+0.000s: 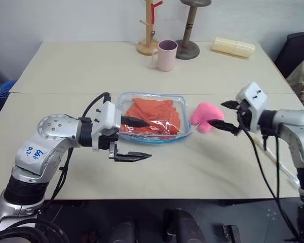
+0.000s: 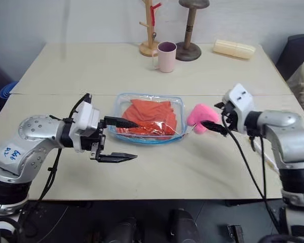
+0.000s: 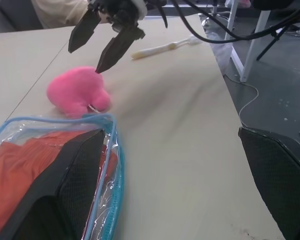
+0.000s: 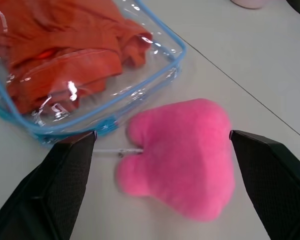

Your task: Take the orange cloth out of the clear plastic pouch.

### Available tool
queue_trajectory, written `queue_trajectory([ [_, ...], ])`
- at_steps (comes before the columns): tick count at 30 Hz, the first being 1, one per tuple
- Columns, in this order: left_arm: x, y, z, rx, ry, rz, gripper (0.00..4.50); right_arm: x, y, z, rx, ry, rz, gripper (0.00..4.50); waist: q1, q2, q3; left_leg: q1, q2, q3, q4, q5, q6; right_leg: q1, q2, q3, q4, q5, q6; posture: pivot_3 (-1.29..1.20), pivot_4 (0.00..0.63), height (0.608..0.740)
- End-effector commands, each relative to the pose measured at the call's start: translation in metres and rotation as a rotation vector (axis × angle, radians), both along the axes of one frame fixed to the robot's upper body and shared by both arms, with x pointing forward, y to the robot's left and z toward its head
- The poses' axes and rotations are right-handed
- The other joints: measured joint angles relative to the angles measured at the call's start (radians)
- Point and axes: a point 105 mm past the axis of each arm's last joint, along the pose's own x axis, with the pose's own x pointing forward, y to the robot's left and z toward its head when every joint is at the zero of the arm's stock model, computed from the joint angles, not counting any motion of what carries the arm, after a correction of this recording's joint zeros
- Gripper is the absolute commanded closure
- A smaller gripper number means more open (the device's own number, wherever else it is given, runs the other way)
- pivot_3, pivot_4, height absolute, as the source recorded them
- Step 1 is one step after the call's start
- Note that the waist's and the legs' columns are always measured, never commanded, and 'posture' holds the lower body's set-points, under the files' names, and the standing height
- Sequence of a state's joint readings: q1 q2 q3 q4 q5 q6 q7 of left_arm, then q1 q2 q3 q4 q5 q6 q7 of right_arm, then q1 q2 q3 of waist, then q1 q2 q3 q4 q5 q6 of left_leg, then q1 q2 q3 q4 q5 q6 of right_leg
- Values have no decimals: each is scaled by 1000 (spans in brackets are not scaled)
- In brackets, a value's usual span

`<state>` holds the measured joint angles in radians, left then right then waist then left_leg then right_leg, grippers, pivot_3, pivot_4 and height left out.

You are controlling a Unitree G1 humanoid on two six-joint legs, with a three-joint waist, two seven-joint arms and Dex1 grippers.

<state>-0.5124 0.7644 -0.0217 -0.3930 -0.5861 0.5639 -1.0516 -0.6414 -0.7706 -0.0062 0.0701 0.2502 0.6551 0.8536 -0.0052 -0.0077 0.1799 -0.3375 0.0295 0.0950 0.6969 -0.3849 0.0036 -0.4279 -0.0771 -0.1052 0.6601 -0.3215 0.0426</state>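
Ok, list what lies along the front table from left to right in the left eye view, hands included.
Left hand → clear plastic pouch with the orange cloth inside → pink plush → right hand.

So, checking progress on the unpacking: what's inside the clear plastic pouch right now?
The orange cloth lies folded inside the clear plastic pouch, filling most of it. Whatever might sit under its folds is covered.
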Motion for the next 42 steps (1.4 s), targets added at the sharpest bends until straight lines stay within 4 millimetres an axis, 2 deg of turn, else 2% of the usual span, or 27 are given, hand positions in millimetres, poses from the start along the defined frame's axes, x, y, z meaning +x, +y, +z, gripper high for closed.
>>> queue_trajectory([
  [1,-2,1,13,-12,-54,5,0,19,-5,-17,26,43,-80,36,0,0,0,0,0,0,0,0,0,0,0,0,0,0,0,0,150,740],
  [4,-2,0,14,-12,-59,9,0,24,2,-28,44,76,-62,624,0,0,0,-1,0,0,-1,0,0,-1,0,-1,1,0,0,0,150,740],
  [7,-2,1,14,-11,-62,16,0,22,8,-28,60,77,-28,1598,0,0,0,-1,0,-1,-1,0,0,-1,0,-1,2,0,0,0,150,740],
  [11,-2,2,14,-10,-61,22,0,15,7,-22,69,62,-14,3070,-5,0,0,-1,1,-1,-1,0,0,0,0,-1,2,0,0,0,150,740],
  [14,-2,2,14,-11,-60,24,0,9,2,-16,67,41,-3,4001,-6,0,0,-1,1,-1,-1,0,0,0,0,-1,2,0,0,0,150,740],
  [16,-1,2,14,-11,-61,25,0,0,2,-5,64,-17,45,4473,-3,0,0,-1,1,-1,-1,0,0,0,0,-1,2,0,0,0,150,740],
  [20,2,3,16,-11,-63,26,0,-25,8,21,40,-173,187,4473,3,0,0,-2,0,-1,-1,0,0,0,0,-2,1,0,0,0,150,740],
  [25,5,2,17,-10,-64,19,0,-63,31,20,-66,-209,431,4473,1,0,0,0,0,-1,-1,0,0,0,0,-1,-1,0,0,0,150,740],
  [26,6,2,17,-10,-64,14,0,-70,40,17,-88,-212,493,4473,0,0,0,0,0,-1,-1,0,0,0,0,-1,-1,0,0,0,150,740],
  [31,8,-2,14,4,-63,-3,0,-96,99,-12,-207,-230,753,4473,-2,0,0,1,0,-1,-1,0,0,0,1,-1,0,0,0,0,150,740],
  [34,9,-4,7,28,-63,-13,0,-93,125,-35,-293,-249,815,4473,-2,0,0,1,0,-1,-1,0,0,0,0,-1,0,0,0,0,150,740],
  [37,8,-7,3,31,-54,-22,0,-90,137,-62,-354,-220,858,4473,1,0,0,0,0,-1,0,0,0,0,0,-2,0,0,0,0,150,740],
  [40,8,-5,-7,67,-49,-19,0,-81,137,-78,-404,-207,854,3603,1,0,0,0,0,-1,0,0,0,0,0,-2,0,0,0,0,150,740],
  [42,8,-1,-13,97,-51,-12,0,-79,135,-79,-410,-203,846,2936,-1,0,0,0,0,-1,0,0,0,0,0,-2,0,0,0,0,150,740],
])
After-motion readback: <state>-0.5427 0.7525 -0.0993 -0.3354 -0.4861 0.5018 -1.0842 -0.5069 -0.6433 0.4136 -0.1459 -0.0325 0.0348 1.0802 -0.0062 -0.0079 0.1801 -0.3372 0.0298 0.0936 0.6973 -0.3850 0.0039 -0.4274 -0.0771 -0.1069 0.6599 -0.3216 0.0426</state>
